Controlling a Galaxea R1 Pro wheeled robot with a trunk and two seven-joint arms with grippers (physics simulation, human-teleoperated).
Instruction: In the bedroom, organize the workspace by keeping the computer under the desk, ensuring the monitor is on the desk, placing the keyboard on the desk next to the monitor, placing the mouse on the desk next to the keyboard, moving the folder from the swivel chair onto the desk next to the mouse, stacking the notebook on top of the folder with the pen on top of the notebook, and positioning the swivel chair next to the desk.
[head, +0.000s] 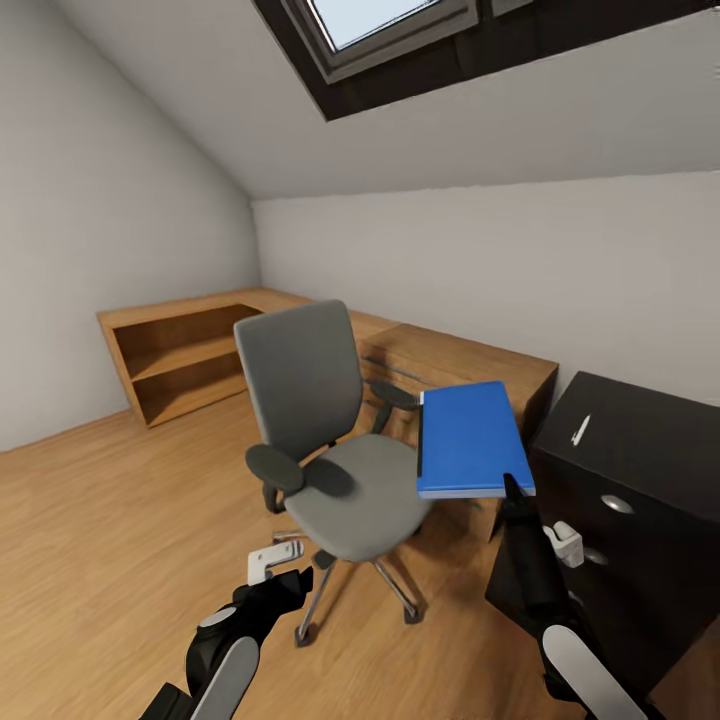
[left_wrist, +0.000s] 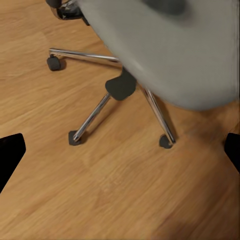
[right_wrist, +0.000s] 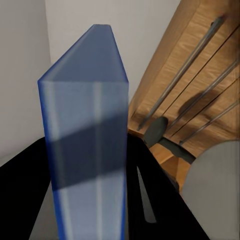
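The grey swivel chair (head: 330, 440) stands on the wooden floor in the middle of the head view, its seat bare. To its right, the blue folder (head: 468, 435) hangs flat in the air between the chair and the desk, with my right gripper (head: 515, 490) shut on its near edge. In the right wrist view the folder (right_wrist: 87, 145) sits edge-on between the dark fingers (right_wrist: 150, 190). The black desk (head: 650, 450) shows its drawer unit at the right, and a white pen (head: 580, 430) lies on its top. My left gripper (head: 275, 565) is low, in front of the chair, and stands open over the floor beside the chair base (left_wrist: 120, 87).
A light wooden dresser (head: 450, 365) runs along the back wall behind the chair, and a low open shelf (head: 180, 355) stands at its left end. The sloped ceiling holds a skylight (head: 390, 25). Bare wooden floor (head: 120, 540) stretches to the left.
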